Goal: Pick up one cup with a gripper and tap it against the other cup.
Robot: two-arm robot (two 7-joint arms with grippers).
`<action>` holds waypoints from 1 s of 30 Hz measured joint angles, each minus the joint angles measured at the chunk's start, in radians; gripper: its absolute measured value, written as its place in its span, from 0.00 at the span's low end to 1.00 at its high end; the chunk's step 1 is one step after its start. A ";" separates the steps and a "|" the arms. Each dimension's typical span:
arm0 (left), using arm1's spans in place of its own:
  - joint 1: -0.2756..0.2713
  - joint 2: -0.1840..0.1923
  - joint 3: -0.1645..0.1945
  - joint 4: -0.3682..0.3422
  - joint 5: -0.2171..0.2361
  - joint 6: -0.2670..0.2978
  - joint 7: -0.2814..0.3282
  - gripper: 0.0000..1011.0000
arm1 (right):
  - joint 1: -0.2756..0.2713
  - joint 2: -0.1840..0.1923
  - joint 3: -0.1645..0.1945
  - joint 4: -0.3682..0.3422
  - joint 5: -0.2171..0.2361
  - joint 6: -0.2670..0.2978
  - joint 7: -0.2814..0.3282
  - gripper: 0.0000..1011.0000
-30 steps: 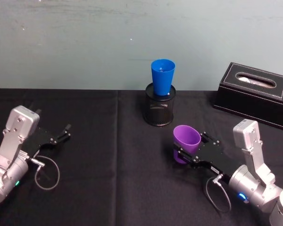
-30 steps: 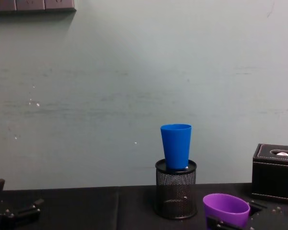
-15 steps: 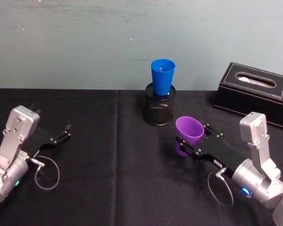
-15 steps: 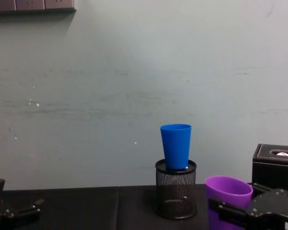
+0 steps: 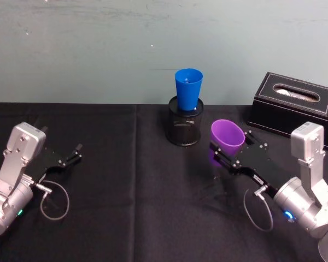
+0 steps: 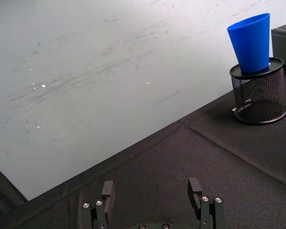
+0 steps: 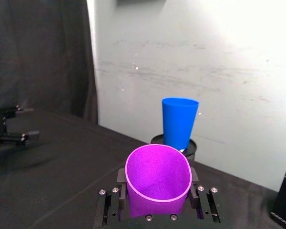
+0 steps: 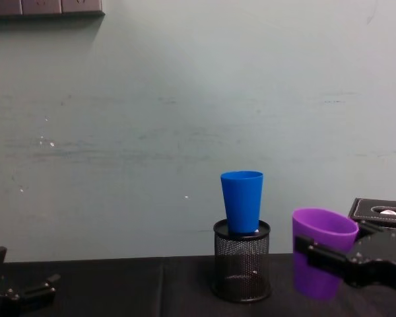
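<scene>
— Right of the table's (image 5: pixel 126 191) centre line, what does the right gripper (image 5: pixel 228 143) hold?

— The purple cup (image 5: pixel 228 136). The jaws are clamped on opposite sides of its wall, below the rim, with the mouth up. A shadow on the cloth beneath suggests the cup hangs clear of the table.

— Which way does the target lie from it?

— The blue cup (image 5: pixel 188 87) stands upright on an upturned black mesh pen holder (image 5: pixel 185 128), forward of the purple cup and toward the robot's left. The two cups are near but apart. Both long axes run close to vertical, the purple one leaning slightly. Seen from the chest, the purple rim is about level with the holder's rim, so most of the blue wall sits higher.

— What does the coming move call for?

— By judgement, a short carry leftward and forward with some rise, so that the purple wall meets the blue wall rather than the mesh. The right arm is far nearer. The left gripper (image 6: pixel 151 193) rests low at the table's left side, well apart, its fingers spread with nothing between them.

— And the room for moving?

— The gap between the cups is open. A black tissue box (image 5: pixel 295 109) lies behind and to the right, away from that path. The blue cup merely sits on the holder, so a hard tap would likely tip it.
</scene>
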State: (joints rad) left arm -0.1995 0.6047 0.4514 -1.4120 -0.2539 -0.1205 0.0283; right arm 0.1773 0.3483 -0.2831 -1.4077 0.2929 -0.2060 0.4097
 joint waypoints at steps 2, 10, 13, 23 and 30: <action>0.000 0.000 0.000 0.000 0.000 0.000 0.000 1.00 | -0.004 -0.002 0.007 -0.009 0.000 0.001 -0.007 0.72; 0.000 0.000 0.000 0.000 0.000 0.000 0.000 1.00 | -0.018 -0.004 0.030 -0.037 -0.006 0.009 -0.024 0.72; 0.000 0.000 0.000 0.000 0.000 0.000 0.000 1.00 | -0.017 -0.004 0.030 -0.037 -0.006 0.009 -0.025 0.72; 0.000 0.000 0.000 0.000 0.000 0.000 0.000 1.00 | -0.017 -0.004 0.028 -0.035 -0.006 0.009 -0.024 0.72; 0.000 0.000 0.000 0.000 0.000 0.000 0.000 1.00 | -0.016 -0.004 0.028 -0.034 -0.006 0.009 -0.024 0.72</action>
State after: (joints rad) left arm -0.1995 0.6047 0.4514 -1.4120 -0.2539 -0.1205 0.0283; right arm 0.1613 0.3444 -0.2554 -1.4420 0.2873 -0.1975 0.3856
